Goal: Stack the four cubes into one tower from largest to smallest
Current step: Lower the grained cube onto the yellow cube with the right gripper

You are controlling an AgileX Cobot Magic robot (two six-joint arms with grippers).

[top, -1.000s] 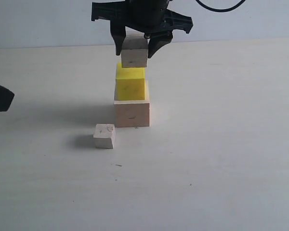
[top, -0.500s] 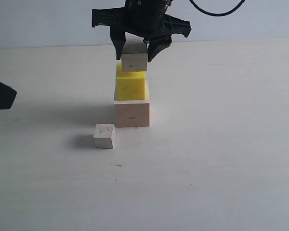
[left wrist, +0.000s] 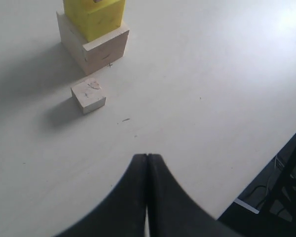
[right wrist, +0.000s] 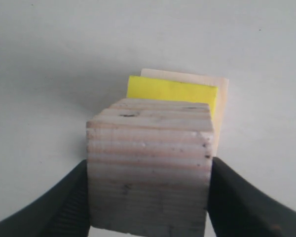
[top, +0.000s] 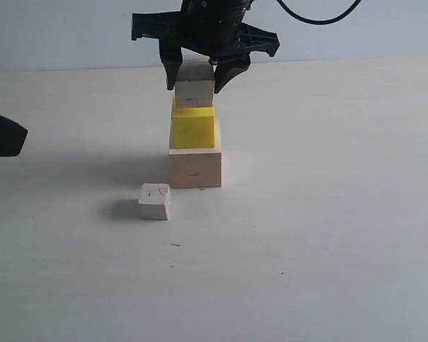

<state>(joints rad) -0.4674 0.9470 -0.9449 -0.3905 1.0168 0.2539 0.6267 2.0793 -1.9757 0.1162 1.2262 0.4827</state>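
The largest pale wood cube [top: 195,167] stands on the table with the yellow cube [top: 193,130] on top of it. My right gripper [top: 197,75] is shut on the medium wood cube [top: 195,92], whose underside sits at the yellow cube's top; I cannot tell if they touch. From the right wrist, that cube [right wrist: 149,170] fills the space between the fingers [right wrist: 69,202], with yellow [right wrist: 171,91] below. The smallest wood cube [top: 155,201] lies alone in front-left of the stack. My left gripper [left wrist: 147,157] is shut and empty, well back from the smallest cube [left wrist: 88,96].
The white table [top: 328,235] stretches wide on every side of the stack. Its edge, with dark floor and cables beyond [left wrist: 281,197], shows in the left wrist view. The left arm's dark tip [top: 3,135] pokes in at the far left.
My right gripper has carried the medium wood cube slightly left and down, closing the gap above the yellow cube. The left arm's tip has edged a little further into view.
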